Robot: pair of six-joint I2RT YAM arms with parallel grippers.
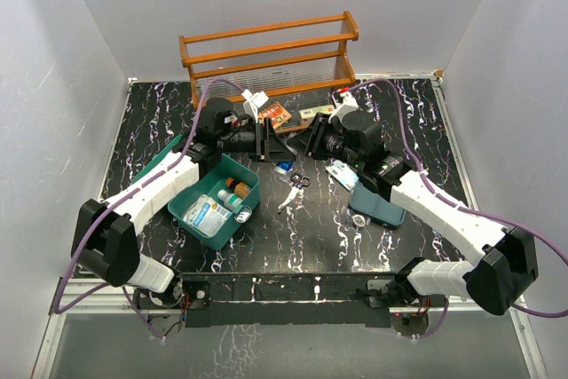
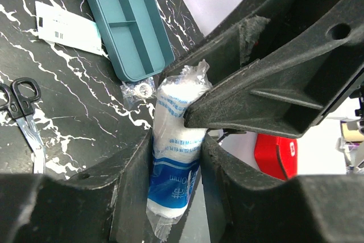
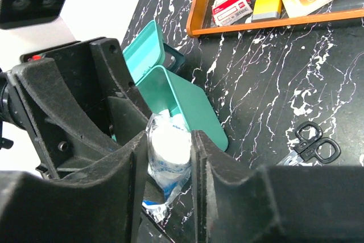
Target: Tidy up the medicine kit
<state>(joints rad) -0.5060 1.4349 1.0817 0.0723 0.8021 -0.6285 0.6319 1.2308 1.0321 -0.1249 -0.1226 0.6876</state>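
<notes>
- Above the table's (image 1: 311,241) middle, your left gripper (image 2: 175,152) and right gripper (image 3: 169,146) both clamp one bandage roll (image 2: 176,98).
- Near left, the medicine kit (image 1: 241,171) sits open, holding bottles (image 1: 236,189) and packets (image 1: 202,215).

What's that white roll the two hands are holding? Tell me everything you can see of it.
The roll is white gauze-like fabric, sealed in crinkly clear wrap with blue print. It hangs off the table, pinched by both the left hand and the right hand, near the open teal box.
</notes>
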